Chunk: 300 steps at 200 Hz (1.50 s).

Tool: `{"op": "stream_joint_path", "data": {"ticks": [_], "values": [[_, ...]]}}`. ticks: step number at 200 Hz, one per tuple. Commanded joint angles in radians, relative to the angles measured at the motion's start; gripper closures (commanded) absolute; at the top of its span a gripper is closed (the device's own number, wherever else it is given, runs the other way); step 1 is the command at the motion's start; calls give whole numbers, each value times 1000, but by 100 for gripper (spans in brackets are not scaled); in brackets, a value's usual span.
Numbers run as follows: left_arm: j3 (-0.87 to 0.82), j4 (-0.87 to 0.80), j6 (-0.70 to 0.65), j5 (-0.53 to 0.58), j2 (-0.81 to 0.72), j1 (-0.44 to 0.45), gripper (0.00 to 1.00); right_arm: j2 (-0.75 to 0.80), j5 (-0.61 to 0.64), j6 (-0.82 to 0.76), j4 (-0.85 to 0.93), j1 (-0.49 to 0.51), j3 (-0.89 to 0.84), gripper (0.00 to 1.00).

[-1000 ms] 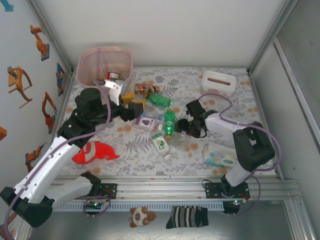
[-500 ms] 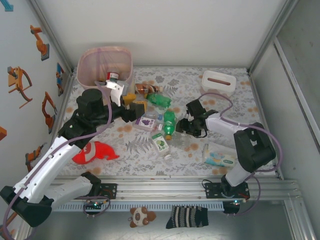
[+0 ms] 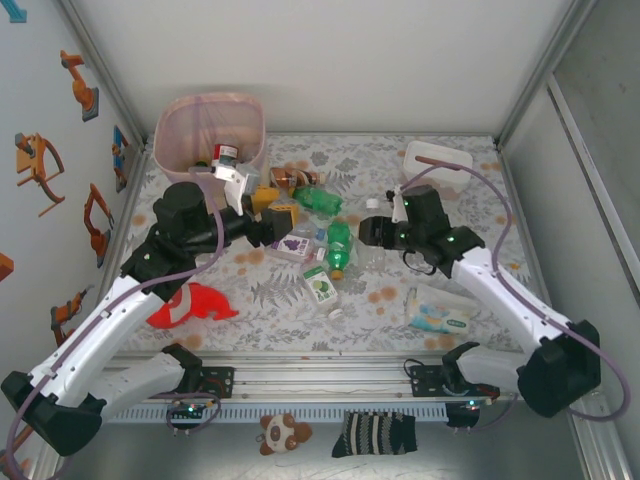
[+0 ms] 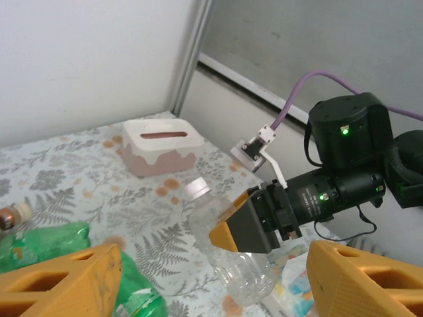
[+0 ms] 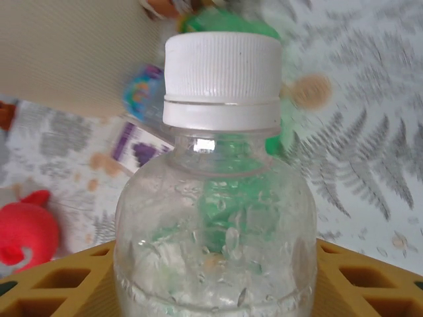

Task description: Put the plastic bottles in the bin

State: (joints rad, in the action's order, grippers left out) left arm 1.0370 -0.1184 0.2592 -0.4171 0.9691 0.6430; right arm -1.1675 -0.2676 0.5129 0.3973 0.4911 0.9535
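My right gripper (image 3: 374, 230) is shut on a clear plastic bottle (image 3: 372, 212) with a white cap and holds it above the table's middle. The left wrist view has the same bottle (image 4: 243, 267) hanging tilted from the right gripper (image 4: 228, 228). In the right wrist view the bottle (image 5: 213, 244) sits between both orange fingers (image 5: 56, 290). My left gripper (image 3: 280, 216) is open with nothing in it, near the pile's left side; its orange fingers (image 4: 63, 281) stand wide apart. Green bottles (image 3: 338, 245) (image 3: 318, 200) lie on the table. The pink-beige bin (image 3: 190, 120) stands at the back left.
A bottle with a purple grape label (image 3: 290, 243), a bottle with a green label and a brown bottle (image 3: 290, 178) lie in the pile. A red plush fish (image 3: 190, 305) is at the front left, a wipes pack (image 3: 438, 312) at the front right, a tissue box (image 3: 437, 165) at the back right.
My right gripper closed on the clear bottle and lifted it off the table, its arm rising and stretching out over the right side. The left arm shifted only slightly.
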Motion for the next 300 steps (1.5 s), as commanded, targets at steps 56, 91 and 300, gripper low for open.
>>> {"op": "stream_joint_path", "data": {"ticks": [56,91,300], "values": [[5,169,12,-205,41,57,25,209,-248,-83,-268,4,88,45],[19,224,13,-235,74,102,23,260,-337,-76,-385,18,91,46],[116,359,29,-408,235,274,44,308,-453,-133,-514,168,144,47]]}}
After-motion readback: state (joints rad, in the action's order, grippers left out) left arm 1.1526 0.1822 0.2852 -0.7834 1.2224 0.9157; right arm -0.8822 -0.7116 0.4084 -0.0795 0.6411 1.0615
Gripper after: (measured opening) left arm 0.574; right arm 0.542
